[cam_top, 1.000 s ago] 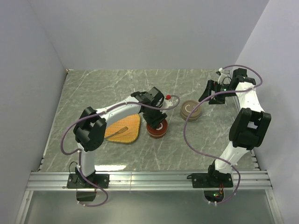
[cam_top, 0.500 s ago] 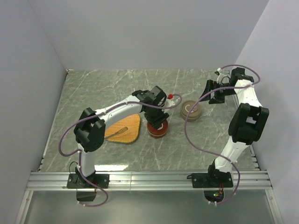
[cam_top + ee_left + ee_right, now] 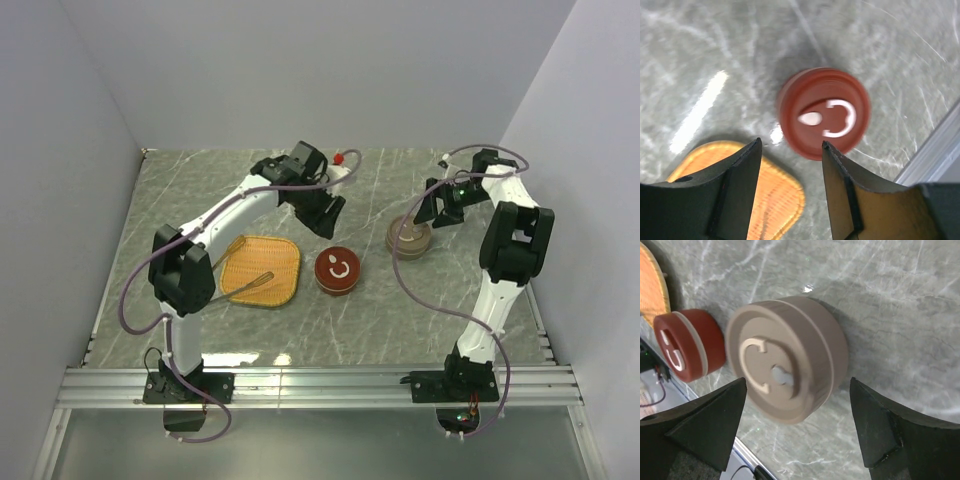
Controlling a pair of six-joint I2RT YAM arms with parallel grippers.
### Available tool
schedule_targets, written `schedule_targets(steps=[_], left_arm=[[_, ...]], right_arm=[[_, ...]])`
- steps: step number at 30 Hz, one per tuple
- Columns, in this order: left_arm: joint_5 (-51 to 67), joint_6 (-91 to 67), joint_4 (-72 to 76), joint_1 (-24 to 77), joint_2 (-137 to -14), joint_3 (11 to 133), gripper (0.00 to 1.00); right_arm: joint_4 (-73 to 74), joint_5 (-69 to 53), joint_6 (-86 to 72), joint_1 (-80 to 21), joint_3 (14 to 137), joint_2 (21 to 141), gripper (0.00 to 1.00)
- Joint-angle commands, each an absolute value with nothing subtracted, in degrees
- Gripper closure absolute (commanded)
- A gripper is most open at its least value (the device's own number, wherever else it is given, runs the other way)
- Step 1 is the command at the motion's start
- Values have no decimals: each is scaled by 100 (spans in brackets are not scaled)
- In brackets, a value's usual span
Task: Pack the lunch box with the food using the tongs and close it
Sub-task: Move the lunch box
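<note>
The red round lunch box (image 3: 339, 270) stands shut on the table, its lid marked with a white C. From the left wrist it shows as the red box (image 3: 822, 112) beyond my open, empty left gripper (image 3: 791, 142), which hangs above and behind it (image 3: 328, 213). The slender tongs (image 3: 255, 283) lie on the woven tray (image 3: 262, 270). My right gripper (image 3: 797, 382) is wide open, its jaws spread either side of a beige round container (image 3: 785, 365) but not touching it. No food is in view.
The beige container (image 3: 409, 237) sits right of the red box, with the right gripper (image 3: 432, 207) just behind it. The right wrist view also catches the red box (image 3: 687, 347) and a tray corner (image 3: 652, 285). Walls close in the table on three sides.
My left arm has risen off the red box and swung toward the back, uncovering its lid. The right gripper has moved in toward the beige container.
</note>
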State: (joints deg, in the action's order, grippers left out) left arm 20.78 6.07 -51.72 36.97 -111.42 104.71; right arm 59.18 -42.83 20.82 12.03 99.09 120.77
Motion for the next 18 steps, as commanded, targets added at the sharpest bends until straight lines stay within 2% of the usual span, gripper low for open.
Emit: schedule_targets(steps=[1, 12, 18], left_arm=[[2408, 527, -5221, 3577, -11119, 10653, 43], [2408, 492, -4931, 3516, -10969, 9976, 44], [2575, 466, -4755, 3516, -10969, 9616, 44]], right_arm=[[6135, -4508, 2408, 1152, 10073, 12296, 11], [5757, -4421, 2874, 704, 8650, 11840, 33], [5775, -4377, 3155, 370, 8070, 11506, 38]])
